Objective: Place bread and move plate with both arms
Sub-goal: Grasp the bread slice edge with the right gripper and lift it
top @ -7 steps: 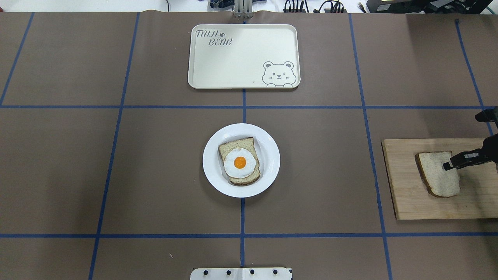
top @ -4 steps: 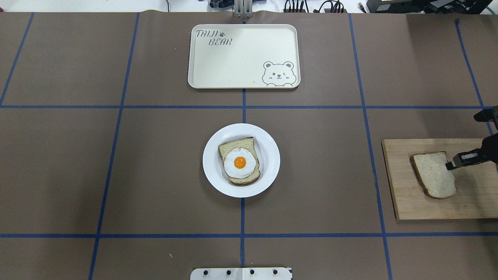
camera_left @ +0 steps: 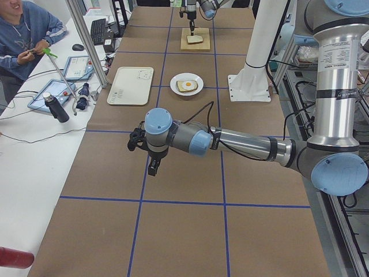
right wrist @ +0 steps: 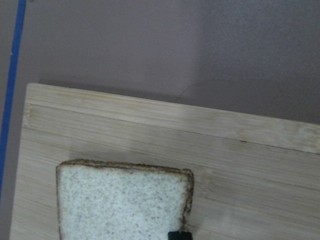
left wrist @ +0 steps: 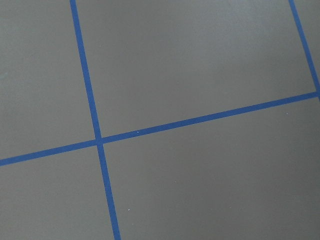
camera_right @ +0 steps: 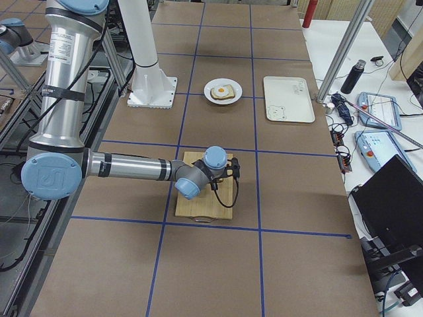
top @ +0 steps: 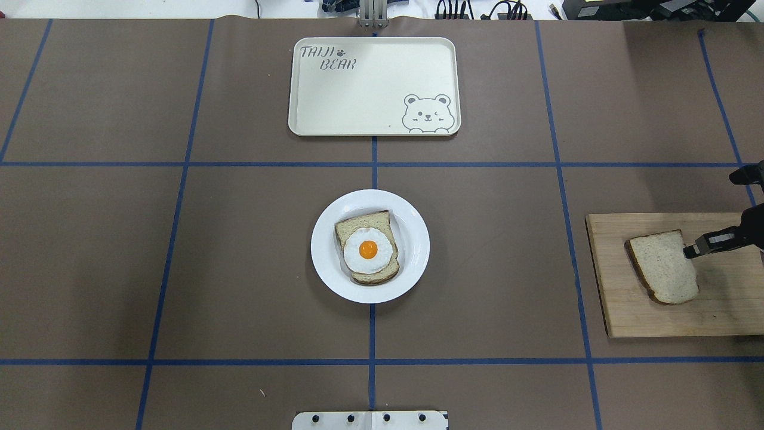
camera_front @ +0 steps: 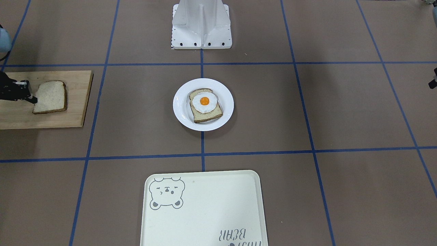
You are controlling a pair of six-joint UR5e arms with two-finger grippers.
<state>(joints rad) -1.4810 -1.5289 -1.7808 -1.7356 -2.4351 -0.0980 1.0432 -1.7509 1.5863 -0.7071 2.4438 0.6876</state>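
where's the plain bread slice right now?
Overhead view, right side: the bread is on the wooden board, well right of the plate, with the right tool at its right edge.

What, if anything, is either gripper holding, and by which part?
Cannot be told: the right gripper meets the bread at its side edge, grip unseen. Nothing shows in the left gripper.

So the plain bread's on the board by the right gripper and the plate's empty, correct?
No. The plate isn't empty: the overhead view shows an egg-topped slice on it. The bread is on the board by the right gripper.
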